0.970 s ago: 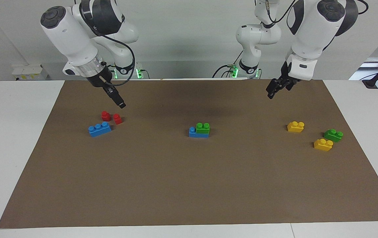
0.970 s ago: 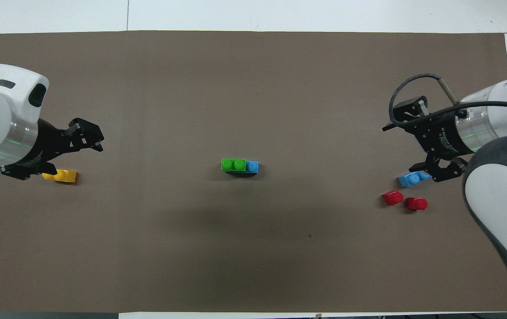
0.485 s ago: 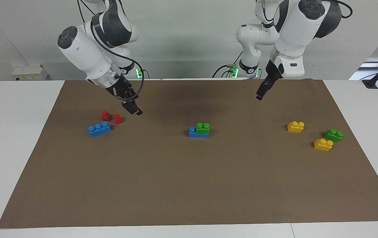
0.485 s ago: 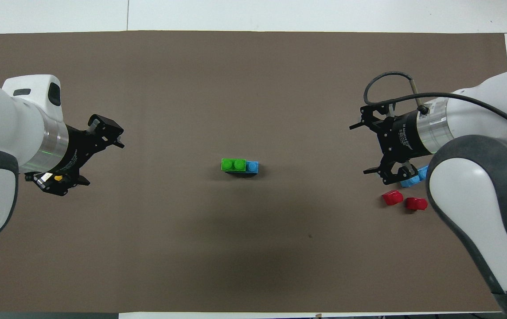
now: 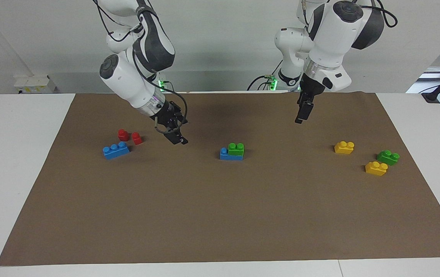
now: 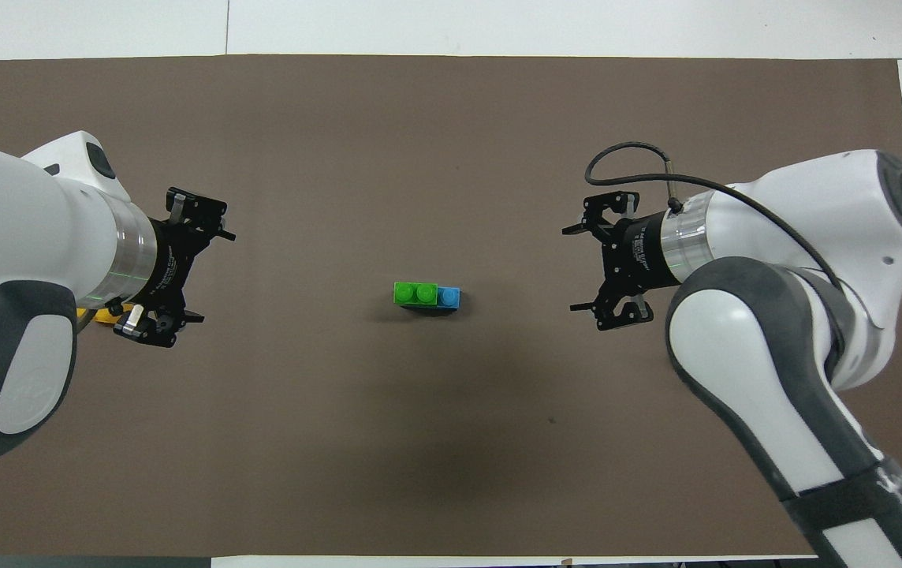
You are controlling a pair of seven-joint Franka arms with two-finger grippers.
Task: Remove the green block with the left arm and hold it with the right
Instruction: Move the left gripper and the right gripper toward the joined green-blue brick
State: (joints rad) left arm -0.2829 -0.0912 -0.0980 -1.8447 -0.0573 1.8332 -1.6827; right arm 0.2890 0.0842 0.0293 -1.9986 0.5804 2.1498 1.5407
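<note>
Overhead view: green block (image 6: 415, 293) sitting on blue brick (image 6: 449, 297) mid-surface, left gripper (image 6: 177, 272) and right gripper (image 6: 605, 267) flanking it, fingers spread wide and holding nothing, seemingly lining up to grasp.

bright-green block (image 5: 236, 149) (image 6: 415, 293), two studs, upright, atop blue brick (image 5: 230, 155) (image 6: 449, 297)

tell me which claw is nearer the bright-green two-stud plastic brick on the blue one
Right. The right claw hangs high over the brown mat still some way from the bright-green two-stud plastic brick; the left claw is higher, toward the yellow bricks.
</note>
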